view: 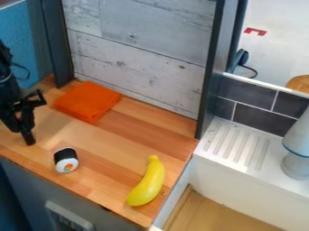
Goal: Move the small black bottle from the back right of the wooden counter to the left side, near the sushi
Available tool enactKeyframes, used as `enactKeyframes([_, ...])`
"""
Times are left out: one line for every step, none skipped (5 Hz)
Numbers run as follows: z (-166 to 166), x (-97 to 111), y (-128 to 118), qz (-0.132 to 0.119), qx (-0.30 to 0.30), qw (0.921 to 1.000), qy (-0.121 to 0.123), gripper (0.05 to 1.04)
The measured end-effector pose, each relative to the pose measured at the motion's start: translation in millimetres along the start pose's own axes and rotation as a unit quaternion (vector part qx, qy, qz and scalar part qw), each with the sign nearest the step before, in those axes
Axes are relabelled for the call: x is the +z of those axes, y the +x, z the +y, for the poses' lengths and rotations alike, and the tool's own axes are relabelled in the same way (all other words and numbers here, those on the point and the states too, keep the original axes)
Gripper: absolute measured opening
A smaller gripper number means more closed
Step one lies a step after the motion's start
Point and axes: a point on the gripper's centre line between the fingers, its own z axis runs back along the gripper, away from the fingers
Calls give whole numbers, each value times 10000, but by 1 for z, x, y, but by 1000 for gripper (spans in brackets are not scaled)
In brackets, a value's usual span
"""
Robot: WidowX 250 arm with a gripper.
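The black gripper (35, 119) hangs over the left end of the wooden counter, its fingers spread apart with nothing between them. Just right of it lies a folded orange cloth (88, 101), near the back panel. A sushi roll toy (66, 160), black and white with an orange centre on its end, rests below and to the right of the gripper, close to the counter's front edge. Farther right, a yellow banana (147, 182) lies near the counter's right corner, its narrow tip pointing to the back.
The wooden counter (114, 140) is backed by a whitewashed plank panel (136, 54) between dark posts. To the right is a white sink unit (241, 176) with a ridged drainboard, a grey-white faucet (297, 146) and dark tiles (262, 118) behind.
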Motion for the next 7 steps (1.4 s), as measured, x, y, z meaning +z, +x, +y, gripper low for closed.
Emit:
enactKeyframes([1, 0, -1, 18, 131, 9999, 59, 728])
enactKeyframes([-5, -1, -3, 40, 88, 9999, 75, 987])
enactKeyframes([-8, -1, -4, 40, 84, 9999, 97, 1009])
enactKeyframes([-7, -1, -4, 47, 92, 9999, 98, 1004])
enactKeyframes([-10, 11, -3, -25, 111, 9999, 74, 1001])
enactKeyframes([-23, 22, -7, 44, 5, 10000, 9, 1001])
enactKeyframes([-39, 63, -9, -2, -105, 9999, 93, 1001])
